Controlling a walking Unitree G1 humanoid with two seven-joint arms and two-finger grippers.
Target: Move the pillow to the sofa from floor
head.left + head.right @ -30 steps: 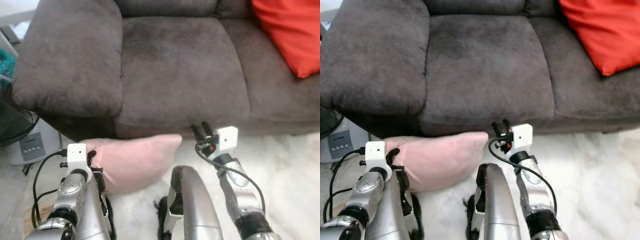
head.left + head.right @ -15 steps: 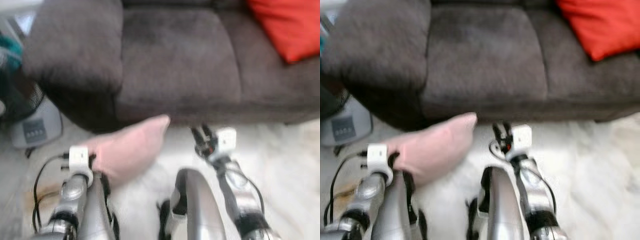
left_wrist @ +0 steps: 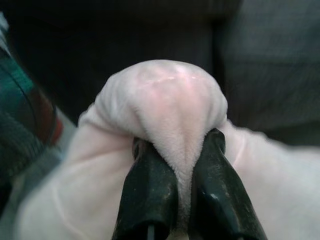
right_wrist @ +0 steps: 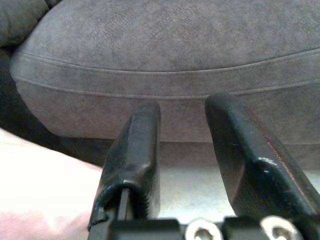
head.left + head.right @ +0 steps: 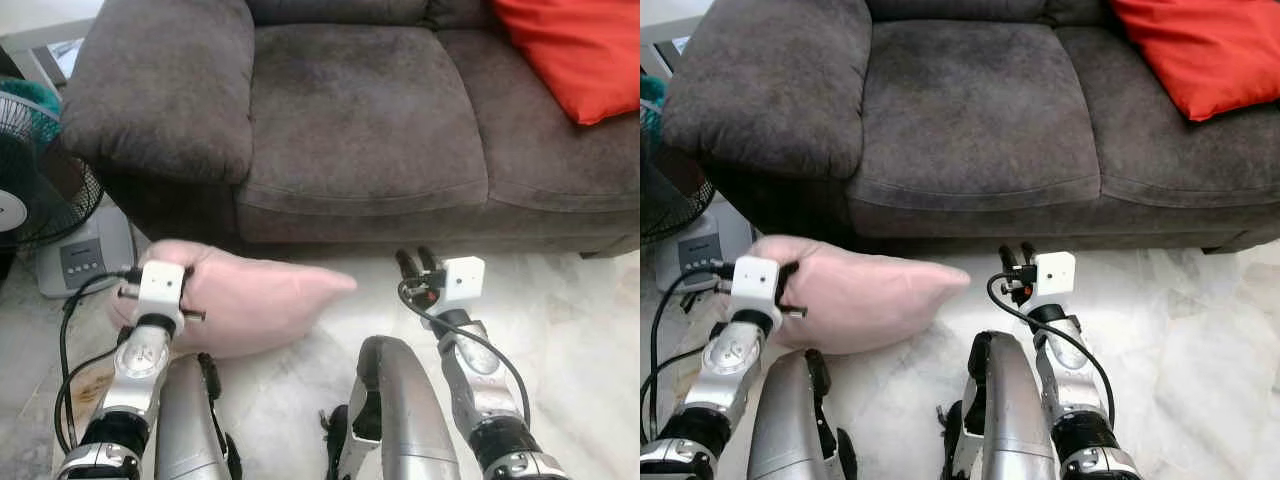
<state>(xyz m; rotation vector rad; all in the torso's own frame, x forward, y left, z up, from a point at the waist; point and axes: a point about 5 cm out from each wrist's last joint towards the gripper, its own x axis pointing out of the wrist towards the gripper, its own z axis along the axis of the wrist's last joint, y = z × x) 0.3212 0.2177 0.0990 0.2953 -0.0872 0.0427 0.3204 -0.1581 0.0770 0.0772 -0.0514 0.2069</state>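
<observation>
Pink pillow (image 5: pixel 255 305) looking soft, light; left claw (image 3: pixel 175 165) pinching bunched corner; right claw (image 4: pixel 185 150) hanging apart, empty, facing sofa (image 5: pixel 370 110).

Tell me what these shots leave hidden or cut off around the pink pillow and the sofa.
- Pink pillow: its near left end sits behind the left tool's white wrist camera in the eye views; its underside faces away.
- Red cushion: cut off by the top and right edges of the eye views.
- Sofa: its backrest runs off the top edge.
- Fan: cropped by the left edge.
- Right tool: open, holding nothing; its fingertips are tiny in the eye views.
</observation>
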